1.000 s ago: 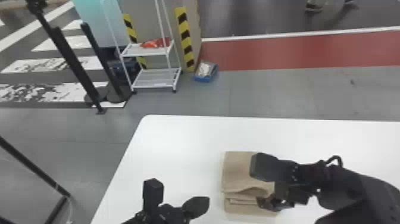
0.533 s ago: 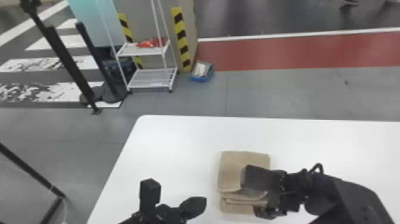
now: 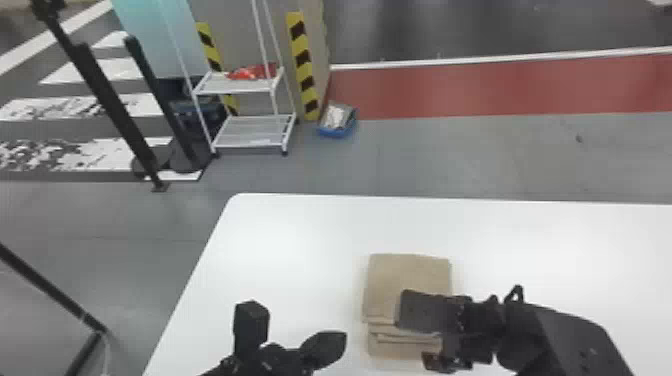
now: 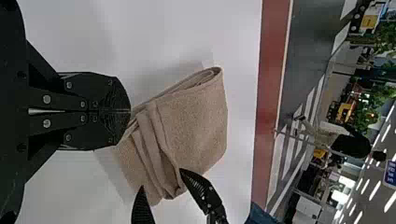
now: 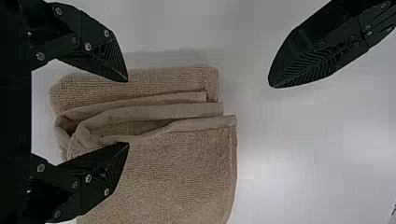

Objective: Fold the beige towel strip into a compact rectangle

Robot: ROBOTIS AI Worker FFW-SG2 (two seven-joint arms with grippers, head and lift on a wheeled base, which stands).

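The beige towel (image 3: 402, 280) lies folded on the white table, with loose layered folds along its near part. In the head view my left gripper (image 3: 340, 341) is left of the towel, clear of it; in the left wrist view the left gripper (image 4: 130, 111) is shut, with nothing visible between its fingers. Over the towel's near right part sits my right gripper (image 3: 430, 342), its dark housing hiding some of that part. The right wrist view has the right gripper (image 5: 128, 112) open, one finger at the nearest layer, the other over the big flap (image 5: 173, 177), the folds between them.
The white table (image 3: 300, 240) extends around the towel, its left edge slanting beside my left arm. Beyond it on the floor are a white wire shelf (image 3: 255, 132), a blue tray (image 3: 337, 122) and black posts (image 3: 107, 100).
My right gripper has come down over the towel. The left gripper has barely moved, and the towel's folds look much the same.
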